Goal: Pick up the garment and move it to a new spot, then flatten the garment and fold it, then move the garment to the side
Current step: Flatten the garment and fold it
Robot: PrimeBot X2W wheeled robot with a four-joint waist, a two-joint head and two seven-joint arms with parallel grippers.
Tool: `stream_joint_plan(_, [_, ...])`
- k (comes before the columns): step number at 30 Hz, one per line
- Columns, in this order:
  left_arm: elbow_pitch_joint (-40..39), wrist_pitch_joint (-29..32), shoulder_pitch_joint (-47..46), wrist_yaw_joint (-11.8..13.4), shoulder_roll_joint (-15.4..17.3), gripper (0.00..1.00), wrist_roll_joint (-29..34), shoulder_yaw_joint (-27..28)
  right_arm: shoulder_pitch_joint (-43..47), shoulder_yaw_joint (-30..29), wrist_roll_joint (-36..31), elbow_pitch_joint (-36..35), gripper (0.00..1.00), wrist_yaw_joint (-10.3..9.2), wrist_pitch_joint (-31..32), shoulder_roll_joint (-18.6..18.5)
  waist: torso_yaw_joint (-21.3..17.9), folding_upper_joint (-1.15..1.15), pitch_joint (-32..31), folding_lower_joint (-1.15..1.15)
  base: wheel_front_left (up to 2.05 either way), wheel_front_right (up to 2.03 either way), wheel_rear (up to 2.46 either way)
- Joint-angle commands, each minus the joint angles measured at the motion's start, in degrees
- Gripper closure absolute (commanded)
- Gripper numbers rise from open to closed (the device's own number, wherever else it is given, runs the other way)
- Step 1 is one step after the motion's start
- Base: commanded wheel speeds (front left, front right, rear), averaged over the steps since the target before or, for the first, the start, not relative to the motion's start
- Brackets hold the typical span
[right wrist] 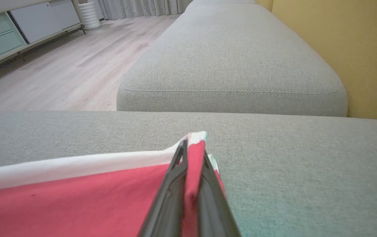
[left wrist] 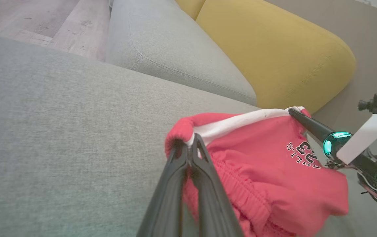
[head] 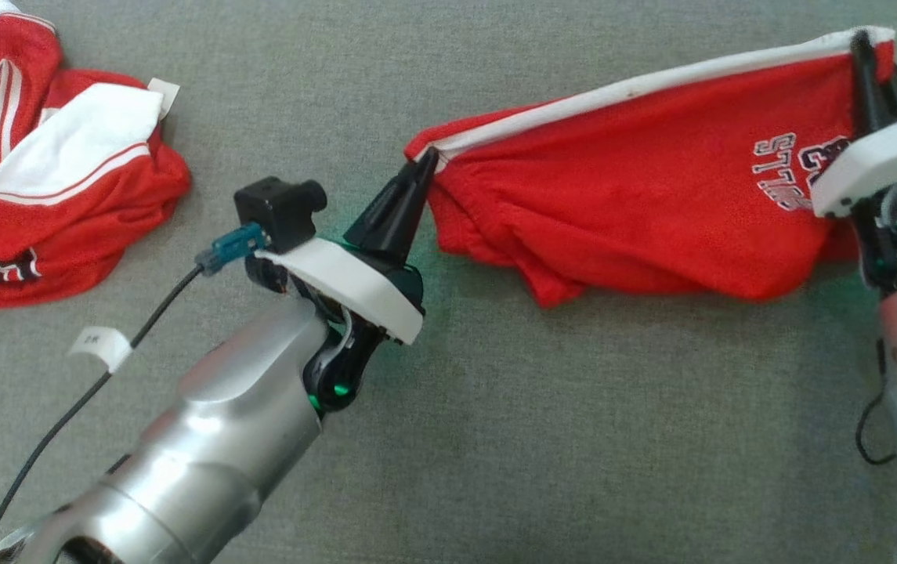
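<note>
Left gripper (head: 424, 164) and right gripper (head: 862, 48) each pinch a corner of the red garment (head: 636, 196); best to pull it taut and lower both ends evenly onto the sofa (head: 495, 439).

You're looking at a red garment (head: 636, 204) with a white edge stripe and dark-outlined lettering, against a grey sofa (head: 495, 439).

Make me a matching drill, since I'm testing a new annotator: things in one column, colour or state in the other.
1 red shorts
2 crumpled clothing
3 back cushion
4 left gripper

a yellow
b lying loose on the seat
c pulled taut along its white edge
d shut on the shorts' corner

Pairs: 1-c, 2-b, 3-a, 4-d
</note>
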Motion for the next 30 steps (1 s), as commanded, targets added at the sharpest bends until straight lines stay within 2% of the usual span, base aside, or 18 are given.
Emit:
stream_joint_plan(1, [-0.4,-0.8,-1.9,0.1,0.9,1.0,-0.3,1.9,-1.3,1.3,-0.4,-1.1,1.0,-0.05,-1.0,0.2,0.0,0.0,0.2,-0.01,0.0,0.0,0.0])
stream_joint_plan(2, [0.6,-1.0,-2.0,0.1,0.6,1.0,-0.3,2.3,-2.1,1.7,-0.4,0.0,0.92,-0.05,-1.6,0.3,-0.1,0.0,0.2,-0.01,0.0,0.0,0.0])
stream_joint_plan(3, [1.4,-1.0,-2.1,0.1,0.3,0.75,-0.2,2.6,-2.7,1.9,-0.4,1.1,0.58,-0.05,-2.2,0.5,-0.1,0.0,0.2,-0.01,0.0,0.0,0.0])
stream_joint_plan(4, [2.3,-1.1,-2.0,0.1,0.0,0.44,-0.1,3.0,-3.2,2.1,-0.4,2.1,0.0,-0.05,-3.0,0.7,-0.2,0.0,0.1,-0.01,0.0,0.0,0.0])
stream_joint_plan(5, [2.9,-1.1,-1.9,0.1,-0.4,0.0,0.1,3.6,-3.6,2.4,-0.5,2.8,0.0,-0.05,-3.9,0.8,-0.2,0.0,0.0,-0.01,0.0,0.0,0.0])
stream_joint_plan(8, [3.6,-1.2,-1.1,0.1,-1.1,0.0,3.1,7.4,-3.8,3.5,-0.1,4.6,0.0,-0.05,-5.9,1.2,-0.2,0.0,-0.9,-0.01,0.0,0.0,0.0])
stream_joint_plan(11, [2.7,-1.2,1.2,0.8,-1.8,0.0,9.2,13.0,-2.2,4.9,1.1,4.9,0.0,-0.05,-6.8,1.7,-0.2,0.0,-2.3,-0.01,0.0,0.0,0.0])
stream_joint_plan(18, [-8.9,-1.2,13.8,7.7,-3.5,0.0,30.4,25.3,5.5,6.6,6.3,3.0,0.0,-0.05,-3.4,1.0,0.3,0.0,-5.9,-0.01,0.0,0.0,0.0])
stream_joint_plan(20, [-13.8,-1.2,17.8,9.5,-4.1,0.0,37.0,27.4,7.0,5.1,7.0,2.6,0.0,-0.05,-2.5,-0.1,1.3,0.0,-6.3,-0.01,0.0,0.0,0.0])
stream_joint_plan(24, [-22.0,-1.2,25.6,11.0,-5.8,0.0,45.6,29.5,8.2,0.0,7.7,3.7,0.0,-0.05,0.2,-2.0,3.8,0.0,-6.9,-0.01,0.0,0.0,0.0])
stream_joint_plan(30, [-27.5,-1.2,34.0,10.9,-7.2,0.0,50.2,30.0,8.2,-7.7,7.3,8.8,0.0,-0.05,5.7,-3.3,7.6,0.0,-7.4,-0.01,0.0,0.0,0.0])
